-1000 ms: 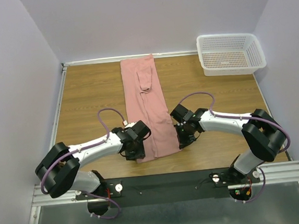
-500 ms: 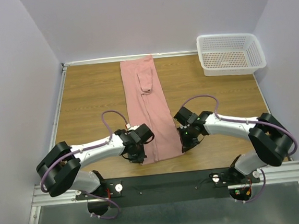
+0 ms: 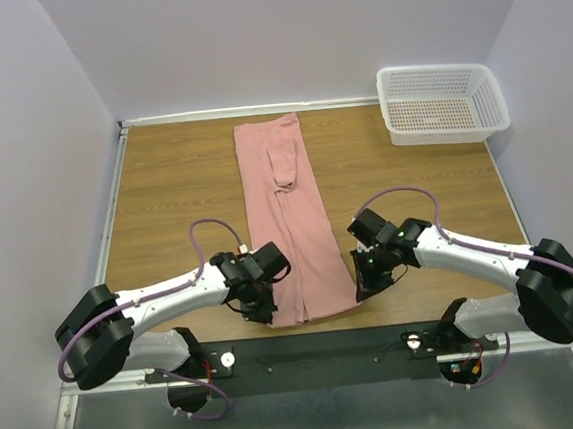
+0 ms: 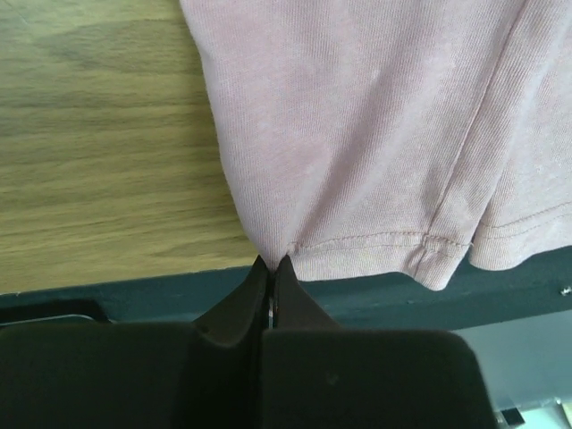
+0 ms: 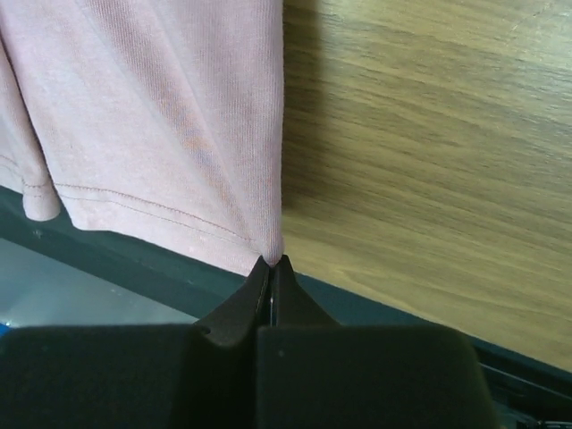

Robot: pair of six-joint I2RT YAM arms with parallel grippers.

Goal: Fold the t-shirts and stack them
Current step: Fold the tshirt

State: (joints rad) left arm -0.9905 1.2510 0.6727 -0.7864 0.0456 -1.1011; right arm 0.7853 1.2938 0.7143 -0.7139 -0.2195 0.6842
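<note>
Two grippers (image 4: 271, 265) (image 5: 271, 262) — tight on t-shirt (image 3: 289, 214) corners.

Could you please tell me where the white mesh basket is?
In the top view, the white mesh basket sits at the far right corner of the table, apart from the pink t-shirt on its left.

Hem corners of the t-shirt (image 4: 357, 134) vanish between the closed jaws; beyond them, wrist views cut off its length.

Wooden table (image 3: 174, 194); pink t-shirt (image 3: 285, 225) and white basket (image 3: 440, 133) on it
</note>
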